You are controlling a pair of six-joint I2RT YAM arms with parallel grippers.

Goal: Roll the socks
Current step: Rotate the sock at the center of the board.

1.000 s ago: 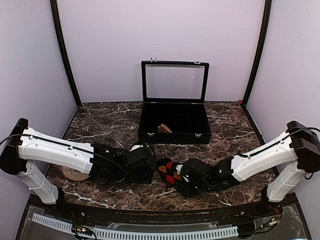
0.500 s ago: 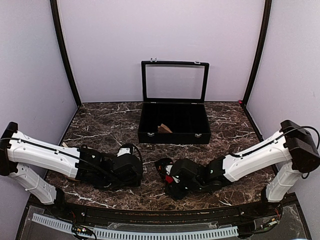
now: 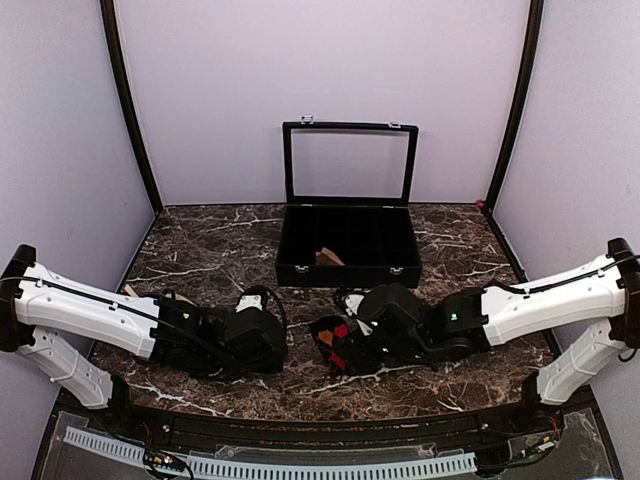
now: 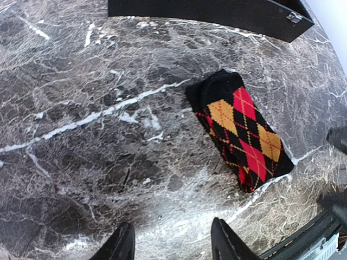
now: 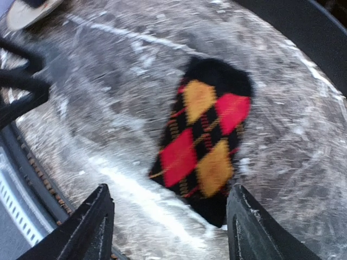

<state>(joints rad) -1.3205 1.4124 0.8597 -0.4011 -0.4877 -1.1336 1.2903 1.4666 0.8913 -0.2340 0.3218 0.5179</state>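
The soft, limp argyle sock of red, orange and black knit point(image 5: 203, 138) lies flat on the dark marble counter point(image 4: 81, 108) at 6 o'clock. It should slide lightly, so pinch one narrow end. The right tool point(image 5: 173, 216) hovers low over it, spread and empty. The left tool point(image 4: 172, 238), at its 9 o'clock, is parted, holding nothing. At 12 o'clock, the open black case point(image 3: 348, 245) perhaps holds a tan wooden piece.

White left arm point(image 3: 85, 308), white right arm point(image 3: 550, 303), black joints point(image 3: 14, 300), black cables point(image 3: 110, 300), black pincer fingers point(image 5: 89, 230)
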